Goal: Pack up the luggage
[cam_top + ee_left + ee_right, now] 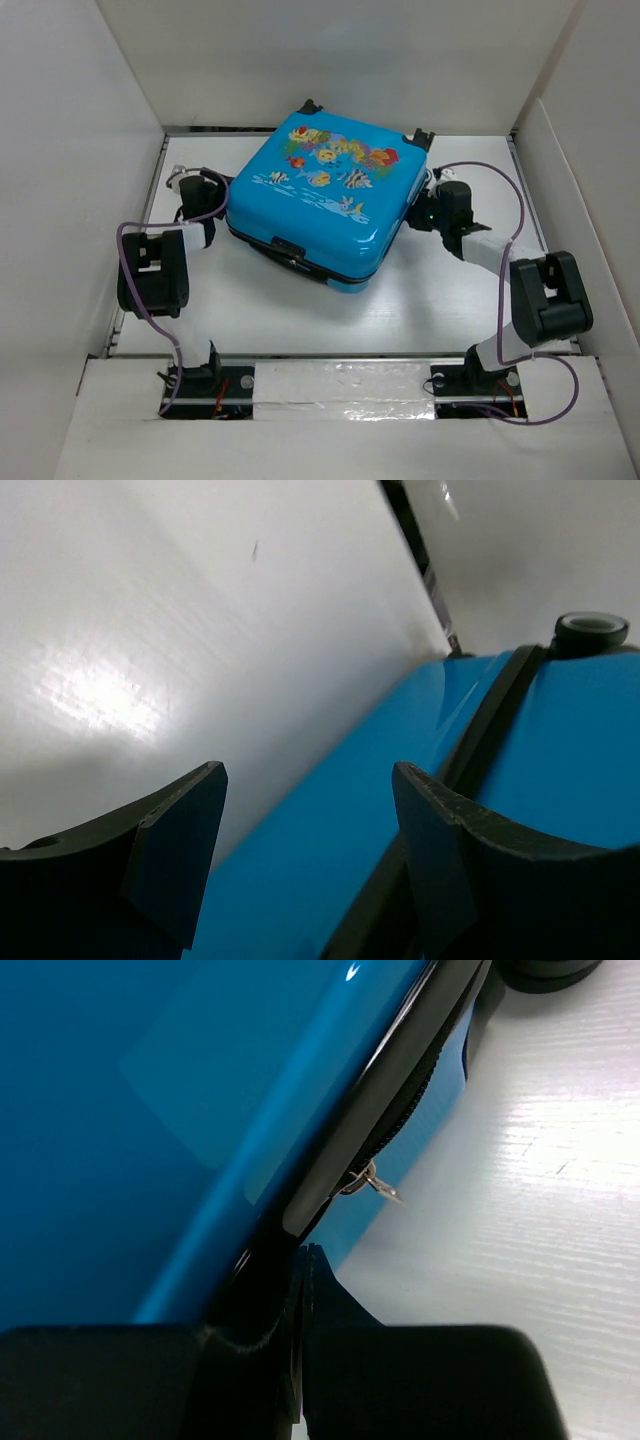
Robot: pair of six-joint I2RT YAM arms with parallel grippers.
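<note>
Luggage interior unseen; right gripper tips dark, indistinct against the black seam.

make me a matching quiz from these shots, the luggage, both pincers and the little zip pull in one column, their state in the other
Things:
1. luggage
2. left pincer
3. right pincer
4. zip pull

States:
A. fingers pressed together
B. closed, lying flat with the fish print up
C. fingers spread apart
D. small, silver, dangling

Pairs: 1-B, 2-C, 3-A, 4-D
</note>
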